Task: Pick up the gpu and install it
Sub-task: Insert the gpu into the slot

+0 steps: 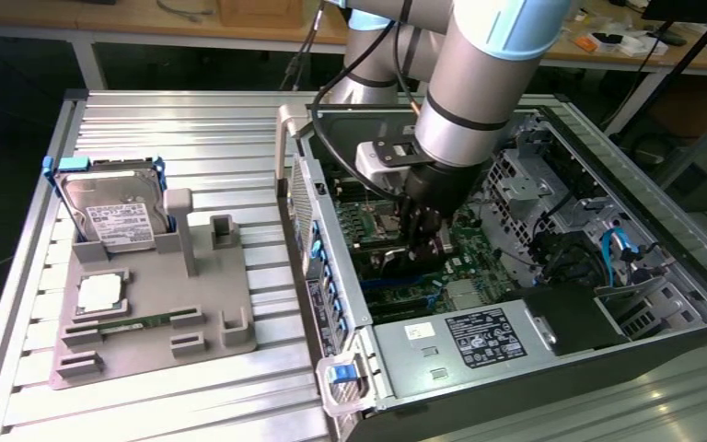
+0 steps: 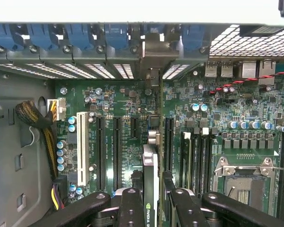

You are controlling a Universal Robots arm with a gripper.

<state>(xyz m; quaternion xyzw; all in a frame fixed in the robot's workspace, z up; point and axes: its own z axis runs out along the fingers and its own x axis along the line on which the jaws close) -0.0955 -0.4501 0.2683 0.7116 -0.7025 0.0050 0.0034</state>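
My gripper (image 2: 154,204) is shut on the gpu (image 2: 150,165), which I see edge-on between the two black fingers (image 2: 130,208), a green logo on its near edge. The card runs away over the green motherboard (image 2: 113,99), between two black expansion slots. Its silver end bracket (image 2: 152,54) reaches the rear slot openings of the case. Whether the card sits in a slot I cannot tell. In the exterior view the gripper (image 1: 425,241) reaches down inside the open computer case (image 1: 648,239), low over the motherboard (image 1: 385,221), and the gpu (image 1: 405,265) shows as a dark shape under the fingers.
A silver hard drive (image 1: 110,216) stands in a grey holder (image 1: 144,318) on the exterior view's left, with a memory stick (image 1: 133,324) and a chip (image 1: 102,293) on it. Inside the case are a power supply (image 1: 477,336), a processor socket (image 2: 246,182), a white slot (image 2: 82,146) and a cable bundle (image 2: 38,120).
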